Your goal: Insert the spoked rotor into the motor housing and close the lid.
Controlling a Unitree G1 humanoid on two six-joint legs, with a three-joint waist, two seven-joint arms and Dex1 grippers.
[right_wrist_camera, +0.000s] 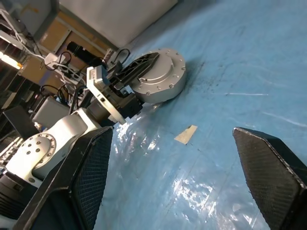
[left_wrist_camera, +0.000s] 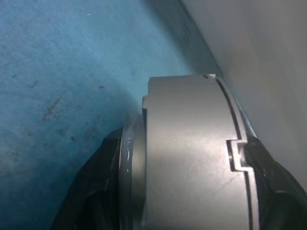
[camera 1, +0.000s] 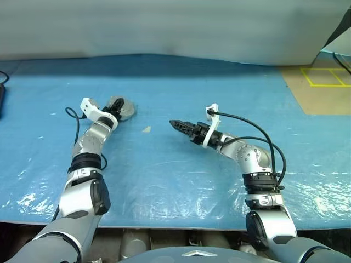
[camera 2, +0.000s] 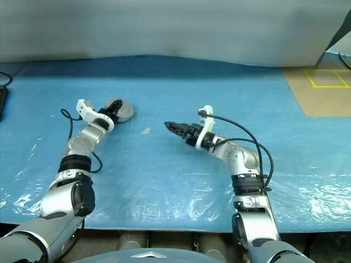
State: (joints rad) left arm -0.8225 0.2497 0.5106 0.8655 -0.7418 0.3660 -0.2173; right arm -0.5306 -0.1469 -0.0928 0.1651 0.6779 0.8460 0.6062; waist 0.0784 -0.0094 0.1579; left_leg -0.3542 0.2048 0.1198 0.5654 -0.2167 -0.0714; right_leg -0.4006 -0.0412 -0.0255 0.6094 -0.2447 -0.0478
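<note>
A round silver puck, the motor housing (right_wrist_camera: 163, 79), sits at the far left of the blue table, touching or just above it, with a flat face ringed by small holes. My left gripper (camera 1: 118, 109) is shut on it, one black finger (right_wrist_camera: 139, 64) across that face. Up close the puck (left_wrist_camera: 192, 158) shows stacked silver sections with a notched seam; I cannot tell whether one is the lid. The spoked rotor is hidden. In the middle of the table my right gripper (camera 1: 176, 125) hangs open and empty, pointing left toward the puck, well short of it.
The table (camera 1: 181, 181) wears a wrinkled blue plastic sheet. A small beige scrap (camera 1: 146, 129) lies between the two grippers. A pale wall (camera 1: 164, 27) closes the far edge. A brown patch with yellow tape (camera 1: 323, 76) lies at the table's right back corner.
</note>
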